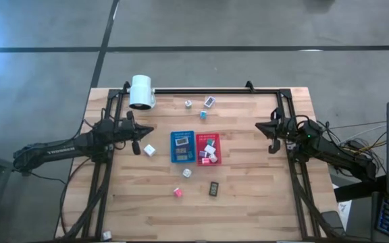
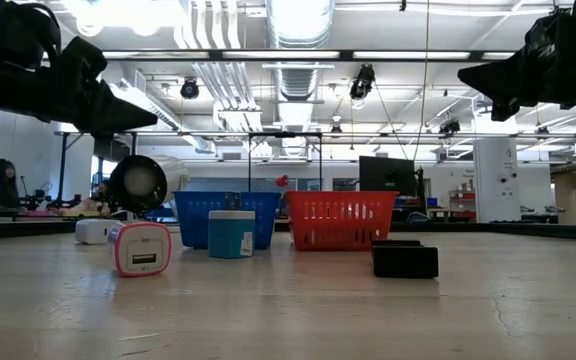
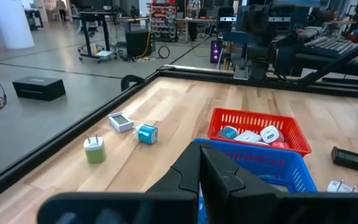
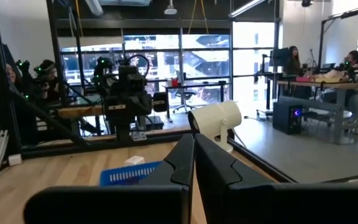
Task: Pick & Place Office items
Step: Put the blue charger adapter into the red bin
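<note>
While both pincers hang pressed together and empty above the pale wooden worktop (image 1: pixel 262 196), the question for the coming move is which loose item lies nearest which arm. The left pincer (image 1: pixel 138 138) hovers at the left of the worktop, and the small white cube charger (image 1: pixel 149 150) sits just beside it, slightly nearer the worktop's front edge and toward the centre; that looks the natural first pick, and the left arm is plainly the closer one. From there the blue perforated plastic tray (image 1: pixel 183 146) lies a short way further toward the centre, touching the red perforated plastic tray (image 1: pixel 208 149), which already holds a few small white and pink pieces.

The right pincer (image 1: pixel 271 138) waits at the right side, well apart from everything. Its nearest candidates are the dark flat rectangle (image 1: pixel 214 189), whose long axis runs front to back in the high view, and the scattered cubes: a pink one (image 1: pixel 178 192) and a white one (image 1: pixel 187 173) in front of the trays, and three more (image 1: pixel 203 114) behind them, near the big white cylinder (image 1: pixel 141 92).

For the white charger, the left pincer would need to spread and drop almost straight down.
</note>
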Tool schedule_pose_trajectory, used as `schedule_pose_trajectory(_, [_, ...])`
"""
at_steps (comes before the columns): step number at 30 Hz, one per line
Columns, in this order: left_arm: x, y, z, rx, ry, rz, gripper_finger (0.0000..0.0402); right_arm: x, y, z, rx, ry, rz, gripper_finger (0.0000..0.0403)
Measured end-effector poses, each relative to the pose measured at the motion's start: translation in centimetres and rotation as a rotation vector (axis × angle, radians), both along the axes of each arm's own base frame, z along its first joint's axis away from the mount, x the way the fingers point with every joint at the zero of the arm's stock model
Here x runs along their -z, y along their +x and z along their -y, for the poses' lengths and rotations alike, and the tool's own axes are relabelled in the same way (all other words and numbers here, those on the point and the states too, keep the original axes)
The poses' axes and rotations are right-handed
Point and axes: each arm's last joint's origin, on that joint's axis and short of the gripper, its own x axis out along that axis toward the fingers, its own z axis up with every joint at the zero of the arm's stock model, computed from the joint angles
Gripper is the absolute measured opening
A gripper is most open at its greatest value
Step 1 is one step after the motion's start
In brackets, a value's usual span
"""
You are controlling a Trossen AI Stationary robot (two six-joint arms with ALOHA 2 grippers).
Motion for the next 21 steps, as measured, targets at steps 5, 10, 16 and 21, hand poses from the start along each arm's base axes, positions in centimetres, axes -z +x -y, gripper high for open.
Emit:
schedule_pose_trajectory(5, [-0.03, 0.0, 0.0, -0.001, -0.003, 0.005, 0.0009, 0.0, 0.0, 0.0, -0.003, 0.014, 0.003, 0.0013])
schedule_pose_trajectory(10, [-0.03, 0.0, 0.0, -0.003, -0.023, 0.011, 0.0009, -0.12, -0.03, 0.0, -0.002, 0.033, 0.02, 0.0013])
schedule_pose_trajectory(16, [-0.03, 0.0, 0.0, -0.004, -0.028, 0.012, 0.0009, -0.13, -0.04, 0.07, 0.019, 0.039, 0.024, 0.0013])
schedule_pose_trajectory(21, [-0.03, 0.0, 0.0, -0.003, -0.024, 0.011, 0.0009, -0.13, -0.04, 0.07, 0.019, 0.035, 0.023, 0.0013])
